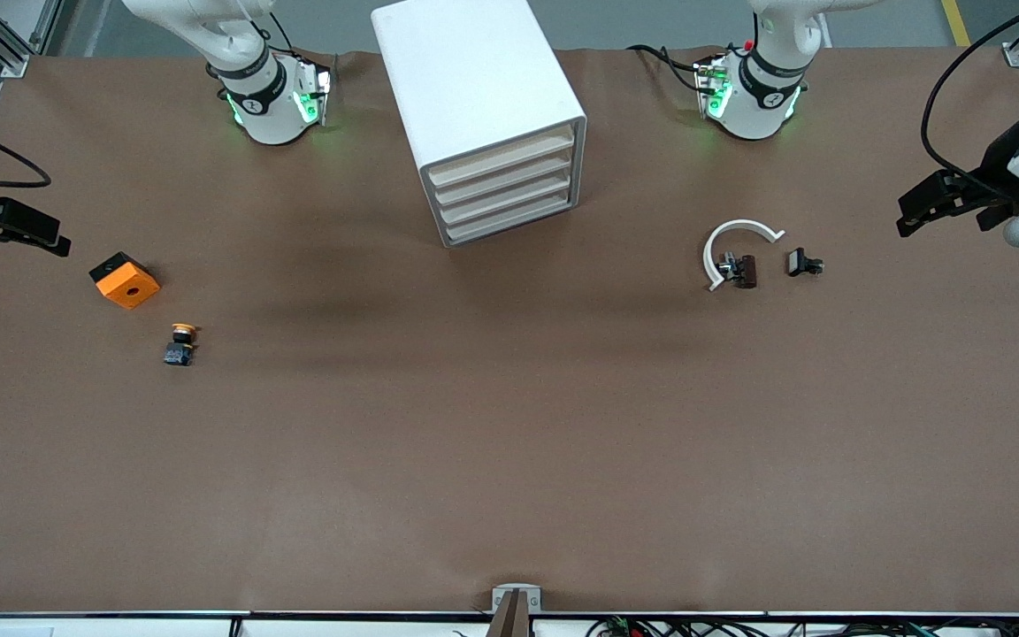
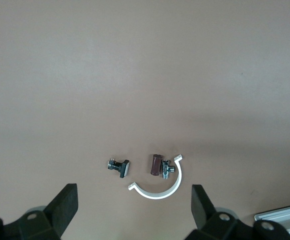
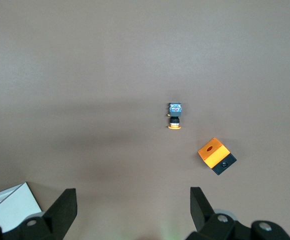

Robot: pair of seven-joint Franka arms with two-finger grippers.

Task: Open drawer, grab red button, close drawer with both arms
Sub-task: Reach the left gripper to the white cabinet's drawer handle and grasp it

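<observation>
The white cabinet (image 1: 474, 80) stands at the middle of the table between the arm bases. Its four cream drawer fronts (image 1: 505, 190) are all shut. The red-capped button shows beside the white curved clip. My left gripper (image 1: 909, 219) hangs open and empty over the left arm's end of the table; in the left wrist view (image 2: 134, 200) its jaws stand wide apart. My right gripper (image 1: 57, 243) hangs open and empty over the right arm's end, near the orange cube; in the right wrist view (image 3: 133, 200) its jaws are also wide apart.
An orange cube with a hole (image 1: 125, 280) (image 3: 216, 155) and a yellow-orange-capped button (image 1: 180, 343) (image 3: 174, 116) lie toward the right arm's end. A white curved clip (image 1: 735, 248) (image 2: 160, 187), the red-capped button (image 1: 747, 271) (image 2: 156, 164) and a small black part (image 1: 803, 263) (image 2: 120, 166) lie toward the left arm's end.
</observation>
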